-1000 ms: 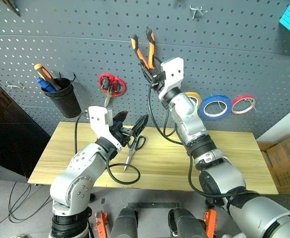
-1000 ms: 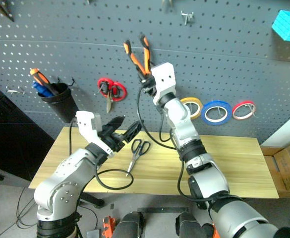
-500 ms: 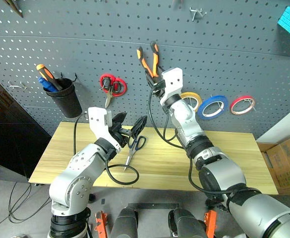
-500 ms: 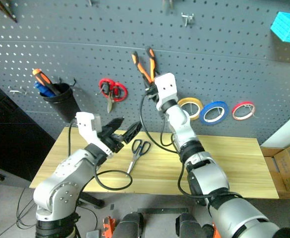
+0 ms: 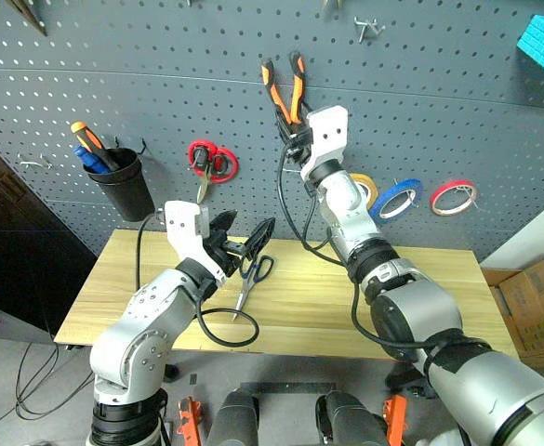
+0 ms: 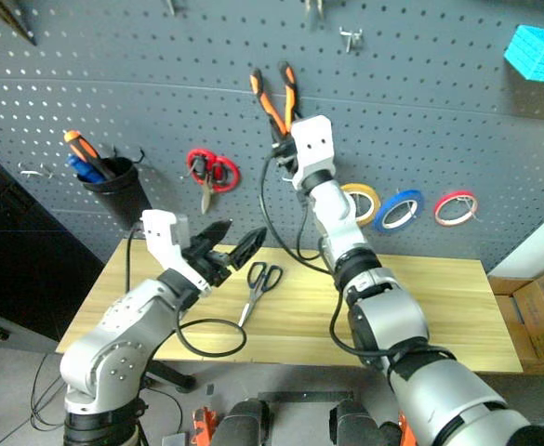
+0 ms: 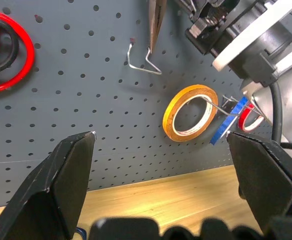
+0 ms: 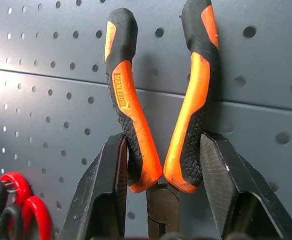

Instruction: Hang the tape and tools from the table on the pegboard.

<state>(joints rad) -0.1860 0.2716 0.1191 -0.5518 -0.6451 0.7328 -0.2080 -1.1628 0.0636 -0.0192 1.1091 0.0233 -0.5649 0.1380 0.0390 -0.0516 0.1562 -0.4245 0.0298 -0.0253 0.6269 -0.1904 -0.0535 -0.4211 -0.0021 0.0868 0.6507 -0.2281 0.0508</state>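
Note:
My right gripper (image 5: pixel 295 139) is raised against the dark grey pegboard (image 5: pixel 457 111), shut on the pliers (image 5: pixel 284 88). Their orange-and-black handles (image 8: pixel 136 125) point up between my fingers (image 8: pixel 106 200), close to the board. The pliers' nose (image 7: pixel 155 20) hangs just above a wire hook (image 7: pixel 143 57). Level over the table's left half, my left gripper (image 5: pixel 248 237) is open and empty. Just beyond it, dark-handled scissors (image 5: pixel 251 274) lie on the wooden table (image 5: pixel 420 307). The blue tape (image 5: pixel 400 200) hangs on the board to the right of my right arm.
A yellow tape roll (image 5: pixel 363 186) and a red one (image 5: pixel 455 196) flank the blue tape. Red-handled scissors (image 5: pixel 208 160) and a black cup (image 5: pixel 123 181) holding an orange-and-black screwdriver hang at the left. A cardboard box (image 5: pixel 541 307) stands at the far right.
My right gripper has tilted the pliers more upright and shifted them slightly right along the board. The left arm and the scissors have stayed where they were.

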